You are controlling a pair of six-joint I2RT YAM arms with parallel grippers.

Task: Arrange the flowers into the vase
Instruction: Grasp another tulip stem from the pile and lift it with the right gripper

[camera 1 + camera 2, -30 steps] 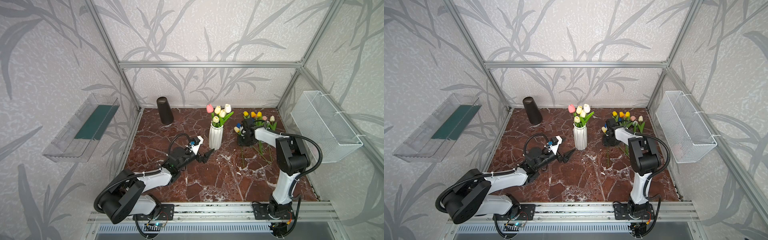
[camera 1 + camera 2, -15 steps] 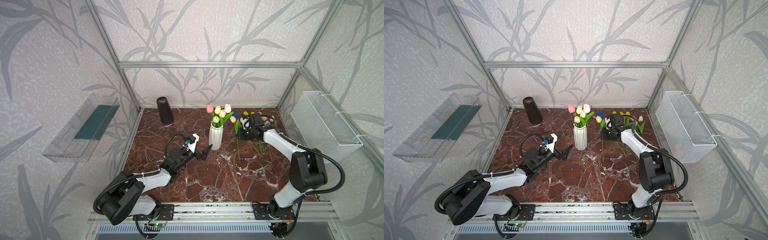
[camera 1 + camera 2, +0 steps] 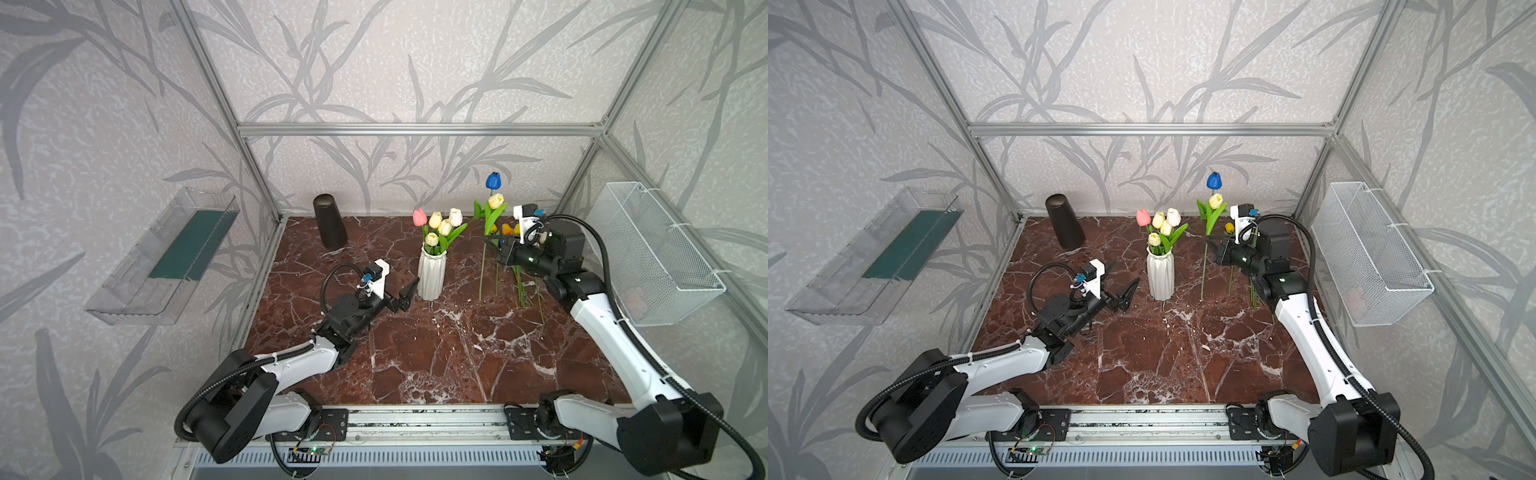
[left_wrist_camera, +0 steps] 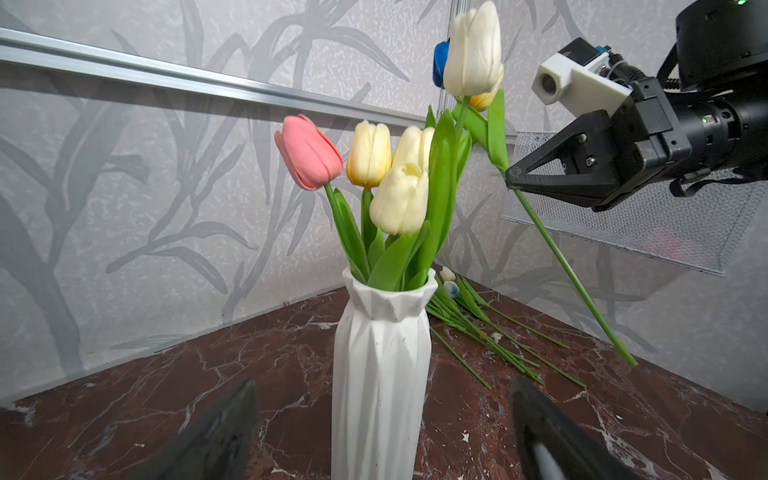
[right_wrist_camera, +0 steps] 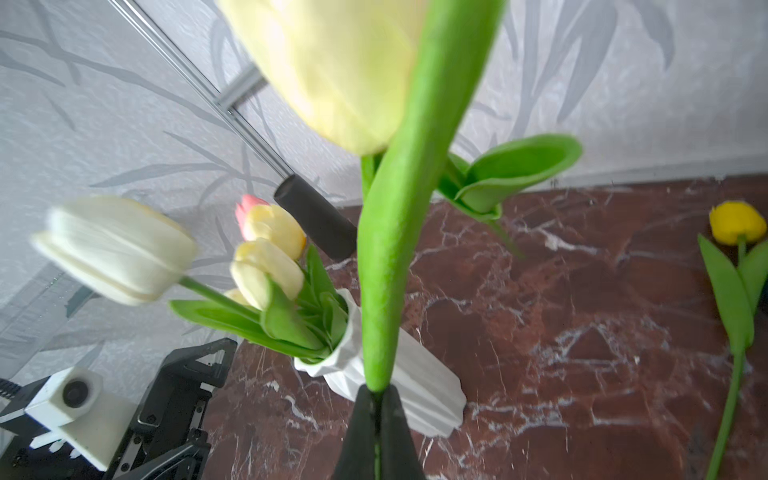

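Note:
The white ribbed vase [image 3: 431, 276] [image 3: 1160, 276] [image 4: 380, 374] [image 5: 415, 386] stands mid-table with several pink, cream and white flowers [image 3: 440, 224] [image 4: 399, 195] in it. My right gripper [image 3: 492, 247] [image 3: 1212, 239] [image 4: 509, 176] [image 5: 376, 395] is shut on green stems just right of the vase. It holds a cream tulip [image 3: 495, 200] [image 5: 332, 62] and a blue tulip [image 3: 493, 180] [image 3: 1214, 180] upright in the air. My left gripper [image 3: 405, 297] [image 3: 1125, 297] [image 4: 382, 386] is open, its fingers just left of the vase and short of it. More flowers [image 3: 523, 286] [image 4: 469, 316] lie on the table behind.
A black cup [image 3: 330, 226] [image 3: 1065, 226] stands at the back left. A white wire basket [image 3: 652, 253] hangs on the right wall and a clear shelf [image 3: 166, 253] on the left wall. A yellow tulip [image 5: 737, 222] lies on the marble table [image 3: 436, 353].
My right gripper shut on the cream and blue tulips in the pile and raised them upright beside the vase. My left gripper rose and drew back slightly from the vase.

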